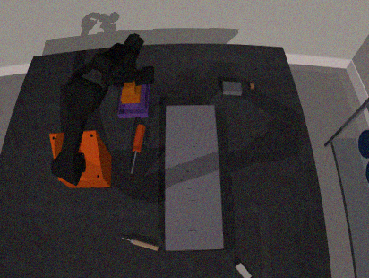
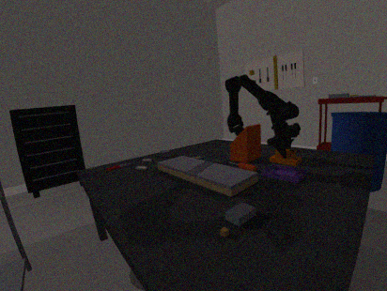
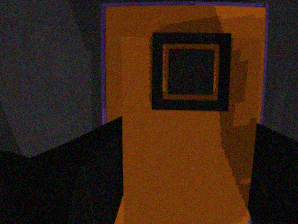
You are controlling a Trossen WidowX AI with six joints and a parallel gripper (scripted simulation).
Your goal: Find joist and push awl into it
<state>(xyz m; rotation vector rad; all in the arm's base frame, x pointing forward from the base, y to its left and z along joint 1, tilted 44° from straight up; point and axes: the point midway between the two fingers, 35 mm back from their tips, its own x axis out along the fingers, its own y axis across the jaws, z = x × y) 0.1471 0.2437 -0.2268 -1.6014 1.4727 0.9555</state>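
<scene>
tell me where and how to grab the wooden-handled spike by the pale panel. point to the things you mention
Best gripped around the middle of its wooden handle [image 1: 145, 245], probably from straight above, with the fingers closing across the long sides. It lies flat, and the handle is long and thicker than the thin metal point [image 1: 126, 238], which faces away from the panel [image 1: 193, 211] [image 2: 207, 174].

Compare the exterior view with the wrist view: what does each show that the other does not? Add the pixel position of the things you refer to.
Only exterior: the floor panel [image 1: 193, 202] [image 2: 207, 174], a blue barrel [image 2: 359, 145] and a black slatted rack [image 2: 29, 150].

Only wrist: the dark square frame on the stud finder's face, seen straight on.

Both: the orange stud finder [image 1: 131, 93] [image 2: 286, 160] [image 3: 170, 150], held by the tool [image 1: 131, 83] [image 2: 285, 154] [image 3: 182, 124], and the purple tray [image 1: 133, 114] [image 2: 284, 175] [image 3: 104, 65].
</scene>
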